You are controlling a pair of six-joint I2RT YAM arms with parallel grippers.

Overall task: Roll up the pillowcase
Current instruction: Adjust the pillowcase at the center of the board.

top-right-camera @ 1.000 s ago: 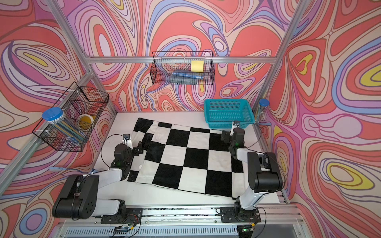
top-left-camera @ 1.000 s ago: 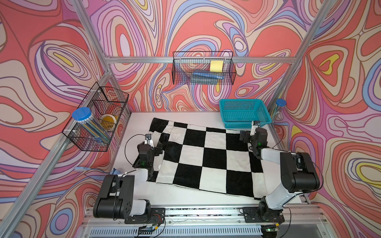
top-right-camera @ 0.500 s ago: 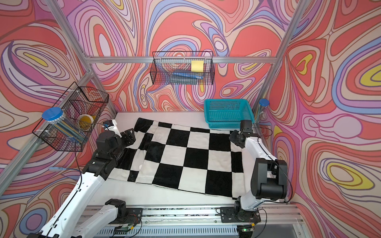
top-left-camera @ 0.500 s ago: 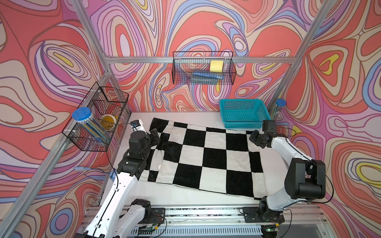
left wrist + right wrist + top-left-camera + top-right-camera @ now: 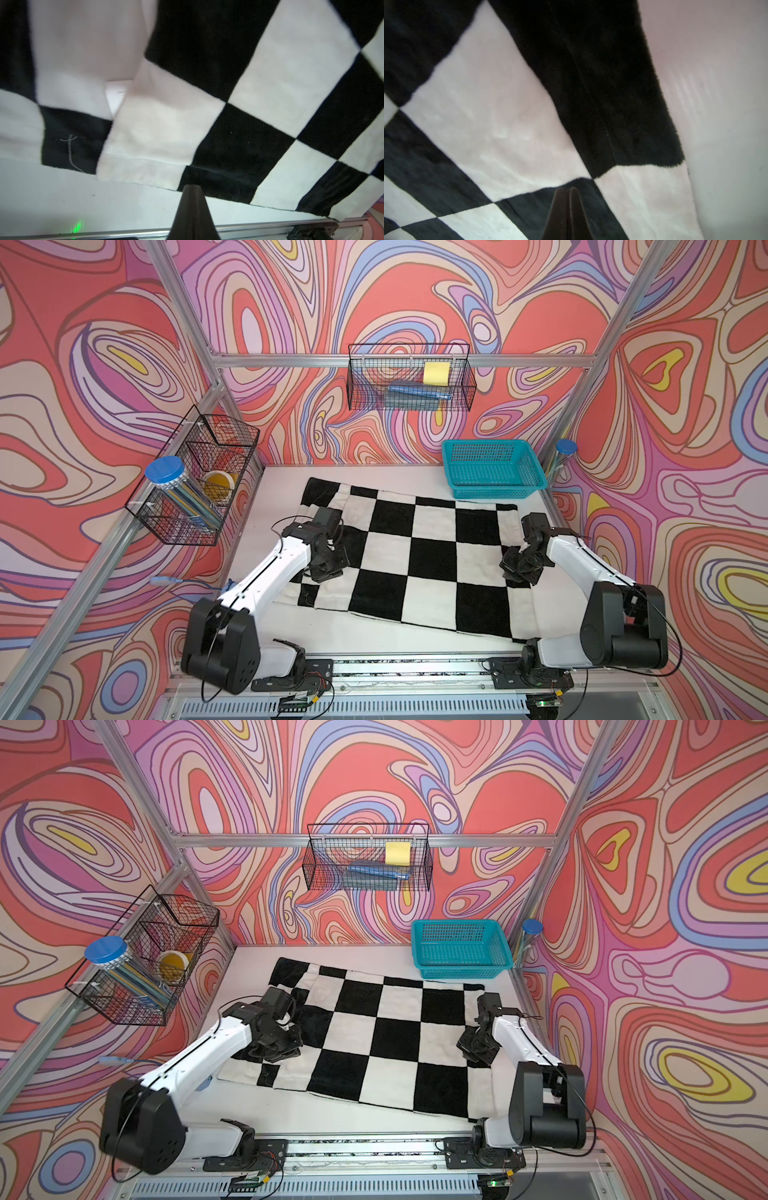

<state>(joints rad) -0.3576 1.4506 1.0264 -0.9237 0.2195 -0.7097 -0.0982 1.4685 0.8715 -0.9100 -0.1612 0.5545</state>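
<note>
Plainly, the left gripper (image 5: 192, 188) has its jaws pressed together with nothing between them. Its tip hangs over the near hem of the fuzzy black-and-white checkerboard fabric pillowcase (image 5: 415, 556). The right gripper (image 5: 566, 189) is likewise closed and empty, poised over a black square close to the cloth's right-hand end.

That is the first hazard. With the jaws together, neither can pinch the hem, and a descent like this would only prod or drag the pile.

The pillowcase lies spread out and unrolled on the white tabletop (image 5: 374, 641), skewed so its near edge slants. If the two ends are lifted from unequal depths, the roll would likely come out as a cone.

At the left end a loose flap overlaps the main panel, with a white tag showing between them in the left wrist view. A pinch there may catch one layer only and pull the flap askew or bunch it inside the roll. A pale loose thread (image 5: 70, 149) there could also snag a fingertip.

Farther out, the teal plastic mesh basket (image 5: 492, 466) sits just beside the far right corner. A roll driven away from the robot could shove it or ride up against it.
</note>
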